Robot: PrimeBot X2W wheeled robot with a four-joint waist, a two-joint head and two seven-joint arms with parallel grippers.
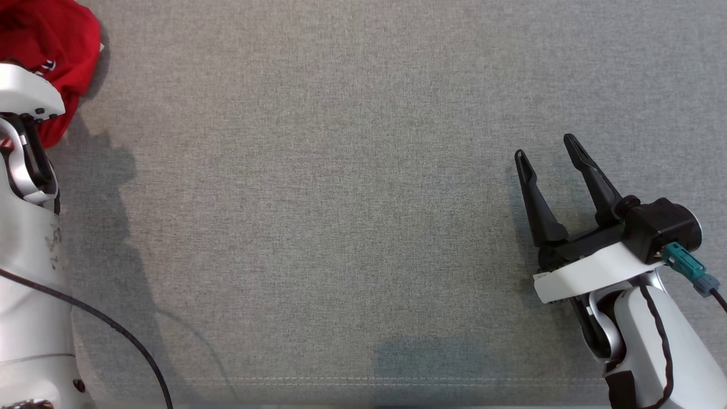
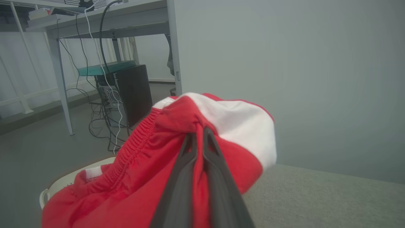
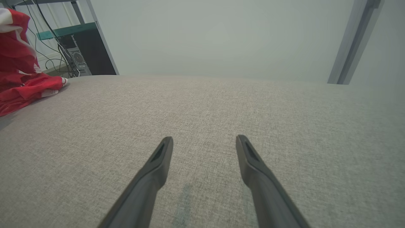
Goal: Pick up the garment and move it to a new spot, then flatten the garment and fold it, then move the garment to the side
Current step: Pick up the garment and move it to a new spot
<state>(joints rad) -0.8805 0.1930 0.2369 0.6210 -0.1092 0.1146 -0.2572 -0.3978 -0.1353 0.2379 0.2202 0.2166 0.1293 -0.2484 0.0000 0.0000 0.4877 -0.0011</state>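
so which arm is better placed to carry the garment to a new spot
Left. The left arm has its jaws shut on the red garment at the far left of the grey surface. The right arm has its jaws open and empty over bare surface, well apart from the garment.

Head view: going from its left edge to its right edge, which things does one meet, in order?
red garment → grey fabric surface → right gripper, its fingers apart. The left arm overlaps the garment, so it is left out.

White print [image 1: 50,66] on garment [image 1: 63,35] illegible; no other text
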